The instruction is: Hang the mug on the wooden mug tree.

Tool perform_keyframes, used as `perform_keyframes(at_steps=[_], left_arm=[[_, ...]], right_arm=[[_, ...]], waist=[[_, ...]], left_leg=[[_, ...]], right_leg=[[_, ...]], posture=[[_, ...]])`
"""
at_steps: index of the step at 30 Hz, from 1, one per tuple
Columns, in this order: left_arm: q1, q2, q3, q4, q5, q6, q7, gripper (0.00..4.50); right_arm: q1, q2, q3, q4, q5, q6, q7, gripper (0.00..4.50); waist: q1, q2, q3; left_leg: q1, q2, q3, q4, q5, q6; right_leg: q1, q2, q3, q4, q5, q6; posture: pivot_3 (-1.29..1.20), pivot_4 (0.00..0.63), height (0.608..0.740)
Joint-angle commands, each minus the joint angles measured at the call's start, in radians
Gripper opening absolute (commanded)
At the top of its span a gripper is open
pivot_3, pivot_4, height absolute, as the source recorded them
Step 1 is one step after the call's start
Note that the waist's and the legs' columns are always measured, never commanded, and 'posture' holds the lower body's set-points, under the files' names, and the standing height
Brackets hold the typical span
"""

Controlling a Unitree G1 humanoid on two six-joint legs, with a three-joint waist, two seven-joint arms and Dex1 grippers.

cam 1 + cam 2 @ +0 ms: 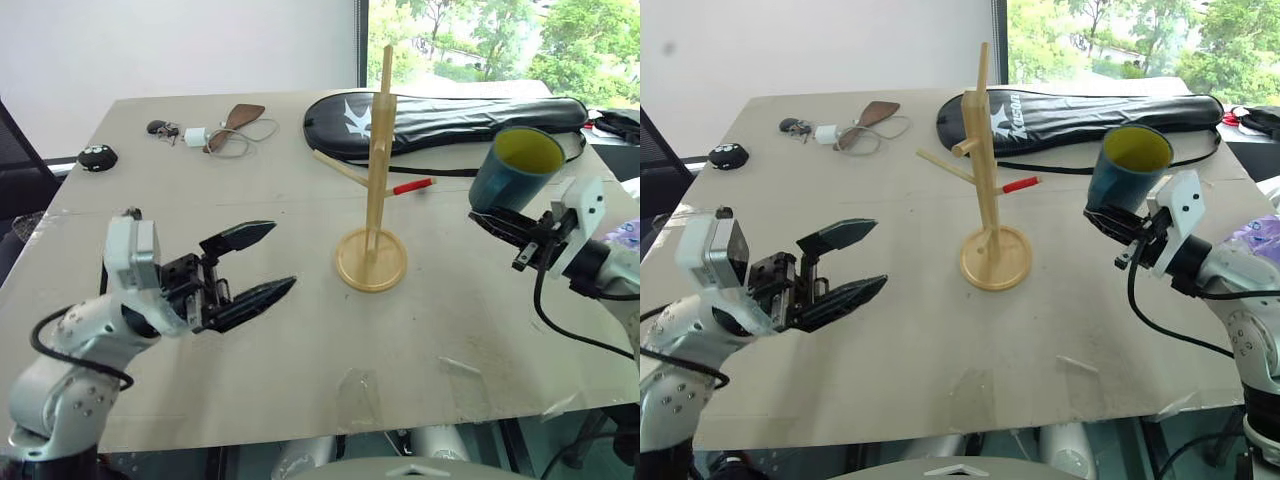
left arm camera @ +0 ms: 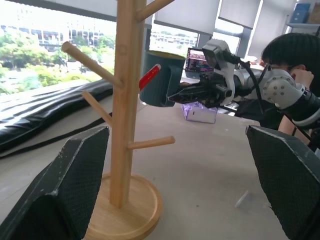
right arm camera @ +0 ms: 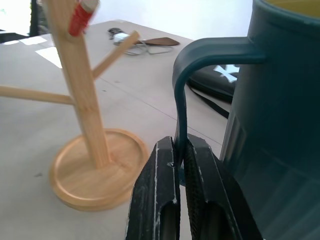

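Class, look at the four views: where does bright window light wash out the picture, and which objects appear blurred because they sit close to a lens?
Left eye view: window behind the table glares bright. Left wrist view: daylight washes out the scene behind the wooden mug tree. Right wrist view: the mug and the tree's red-tipped peg look soft.

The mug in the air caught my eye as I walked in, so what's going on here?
The robot's right pincer is shut on the handle of the teal mug and holds it above the table, off to one side of the wooden mug tree. The mug is not on a peg yet. The left pincer hangs open and empty on the tree's other side.
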Motion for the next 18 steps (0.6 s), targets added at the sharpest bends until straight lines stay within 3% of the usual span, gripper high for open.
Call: perform_keyframes(at_steps=[1, 18], left_arm=[[0.035, 0.03, 0.04, 0.039, 0.009, -0.007, -0.133, 4.5], [0.217, -0.038, 0.138, 0.016, 0.039, -0.082, -0.281, 4.5]], right_arm=[[-0.064, -0.031, 0.008, -0.057, 0.049, 0.027, 0.019, 0.12], [-0.15, -0.084, 0.104, -0.133, 0.11, 0.104, 0.053, 0.12]], waist=[[-0.003, 0.0, 0.0], [0.001, 0.0, 0.0]], left_leg=[[0.0, 0.0, 0.0, 0.0, 0.0, 0.0], [-0.006, 0.001, -0.005, 0.0, 0.0, 0.0]], right_leg=[[0.0, 0.0, 0.0, -0.001, 0.0, 0.0], [-0.001, -0.001, -0.004, -0.008, 0.0, 0.0]], posture=[[0.0, 0.15, 0.74], [0.0, 0.15, 0.74]])
